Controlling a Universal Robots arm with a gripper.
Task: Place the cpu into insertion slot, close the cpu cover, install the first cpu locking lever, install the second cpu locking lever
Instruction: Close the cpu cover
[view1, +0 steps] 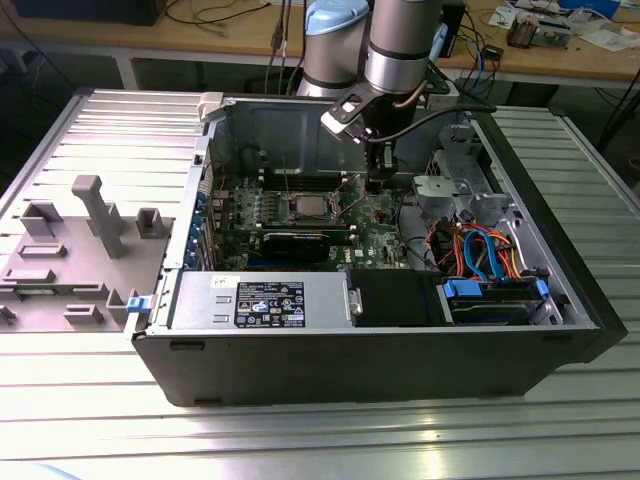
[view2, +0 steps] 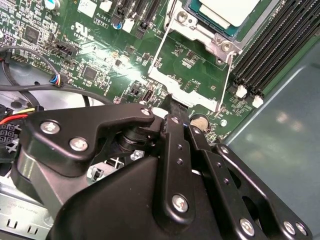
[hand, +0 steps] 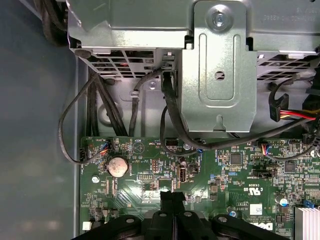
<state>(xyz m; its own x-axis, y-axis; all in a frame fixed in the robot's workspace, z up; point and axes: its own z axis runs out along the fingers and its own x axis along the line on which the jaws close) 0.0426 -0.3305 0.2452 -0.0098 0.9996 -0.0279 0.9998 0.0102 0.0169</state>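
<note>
Hovering over the green motherboard (view1: 372, 236), the gripper (view1: 377, 185) has its fingers (hand: 166, 201) closed together, empty; the cpu (view1: 307, 208) lies in the insertion slot (view2: 210, 43), apart from them toward the exterior view's left.

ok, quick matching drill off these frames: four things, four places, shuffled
Things
1. cpu
2. gripper
3. coin cell
4. power supply

Places
A. along the case's near wall in the exterior view
B. over the motherboard, tip by the cpu cover
C. in the insertion slot
D. flat on the motherboard, close to its edge

Pairs: 1-C, 2-B, 3-D, 4-A
</note>
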